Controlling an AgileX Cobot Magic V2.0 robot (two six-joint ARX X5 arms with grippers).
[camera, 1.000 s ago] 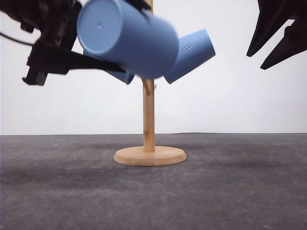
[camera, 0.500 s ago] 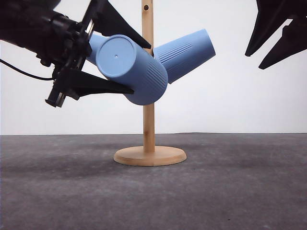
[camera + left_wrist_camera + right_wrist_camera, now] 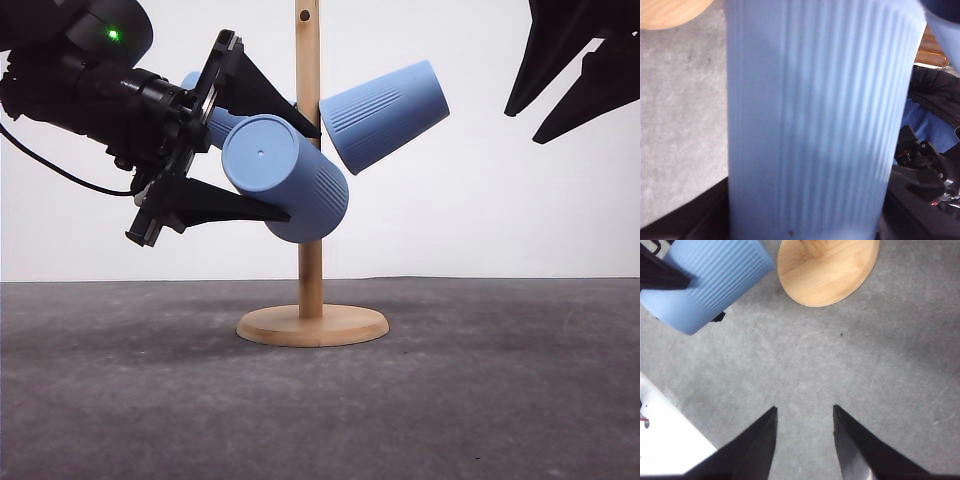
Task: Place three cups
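Two black fingers (image 3: 245,205) of the left gripper (image 3: 262,160) sat above and below the front cup (image 3: 287,178), looking pinched on its ribbed side; contact on the upper finger wasn't clear. That cup was held in the air just in front of the wooden stand's post (image 3: 309,150), above the round base (image 3: 312,325). Its flat bottom faced the camera and slightly left; its long axis tilted down toward the post, mouth end hidden behind its body. In the left wrist view the cup (image 3: 815,120) ran straight out from between the fingers.

Second cup (image 3: 385,113) hung on the right side of the post, bottom up and out to the right. Third cup (image 3: 212,118) was mostly hidden behind the gripper on the left side; couldn't tell how it was seated.

Right gripper (image 3: 804,440) had its fingers spread, holding nothing, high and well apart to the right. Right arm looked the nearer one.

My read: last cup was mid-placement. Next move hinges on lining its mouth up with a free peg, which I couldn't see.
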